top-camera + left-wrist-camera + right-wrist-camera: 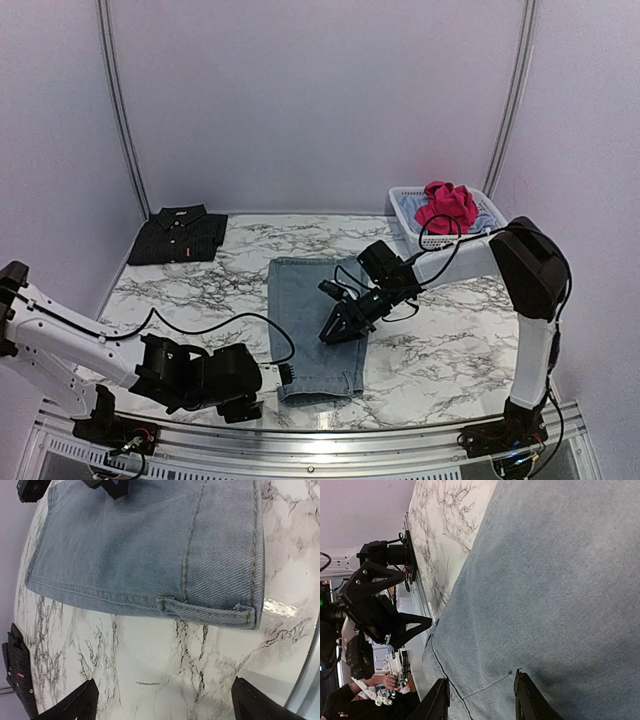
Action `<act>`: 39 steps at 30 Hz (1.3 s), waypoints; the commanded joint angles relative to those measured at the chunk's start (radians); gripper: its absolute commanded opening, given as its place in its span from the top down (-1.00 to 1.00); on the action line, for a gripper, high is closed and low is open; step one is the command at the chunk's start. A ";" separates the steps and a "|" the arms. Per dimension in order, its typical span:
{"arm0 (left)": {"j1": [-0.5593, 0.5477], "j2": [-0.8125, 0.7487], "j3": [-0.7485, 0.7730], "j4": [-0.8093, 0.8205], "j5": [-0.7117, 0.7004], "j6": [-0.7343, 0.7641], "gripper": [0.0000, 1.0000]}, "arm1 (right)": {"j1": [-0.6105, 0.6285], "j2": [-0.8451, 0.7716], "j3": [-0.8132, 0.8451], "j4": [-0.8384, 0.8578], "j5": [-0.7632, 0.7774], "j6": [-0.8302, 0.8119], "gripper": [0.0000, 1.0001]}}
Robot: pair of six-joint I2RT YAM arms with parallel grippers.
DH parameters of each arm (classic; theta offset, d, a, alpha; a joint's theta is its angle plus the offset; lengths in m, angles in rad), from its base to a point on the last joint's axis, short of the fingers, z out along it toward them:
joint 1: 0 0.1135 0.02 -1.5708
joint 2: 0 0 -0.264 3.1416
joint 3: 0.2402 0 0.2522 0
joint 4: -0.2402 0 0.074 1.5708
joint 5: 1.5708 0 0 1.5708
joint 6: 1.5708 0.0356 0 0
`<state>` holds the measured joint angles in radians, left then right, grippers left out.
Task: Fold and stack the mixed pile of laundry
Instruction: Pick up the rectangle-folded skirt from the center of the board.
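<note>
**Top view.** Jeans lie folded flat mid-bench. Their long axis runs far to near, and the near end is close to the front rail. A folded black shirt sits at the far left corner, collar facing away from the arms. A basket at the far right holds a pink-red garment heaped on a light blue piece, most of which is covered. The left tool lies low at the jeans' near-left corner, pointing right. The right tool is over the jeans' right side, fingers spread. Whether it touches the denim cannot be told from here.

**Left wrist.** The denim fills the upper frame and is cut off at the top. The edge facing the camera is stitched and carries what looks like a belt loop. A seam runs away from the loop across the cloth. The left tool is open, with both tips wide apart over bare bench just short of the cloth and nothing between them. A sliver of shirt shows at the left border, and the right tool is clipped at the top.

**Right wrist.** The jeans cover most of the frame, with one stitched corner visible at lower left. The right tool is open, its fingers parted with denim behind the gap and nothing pinched. The bench shows at the top. The left arm is at the left edge, dark and hard to read.
</note>
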<state>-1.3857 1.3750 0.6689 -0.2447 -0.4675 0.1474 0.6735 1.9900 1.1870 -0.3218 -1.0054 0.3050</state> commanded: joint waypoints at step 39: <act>-0.083 0.233 0.299 0.058 0.077 0.218 1.00 | -0.043 0.078 0.187 -0.184 0.030 -0.175 0.22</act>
<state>-1.4582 1.7050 0.9413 -0.0124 -0.5289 0.4408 0.6487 2.0579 1.2163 -0.3836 -1.0283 0.2020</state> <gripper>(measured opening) 0.030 0.388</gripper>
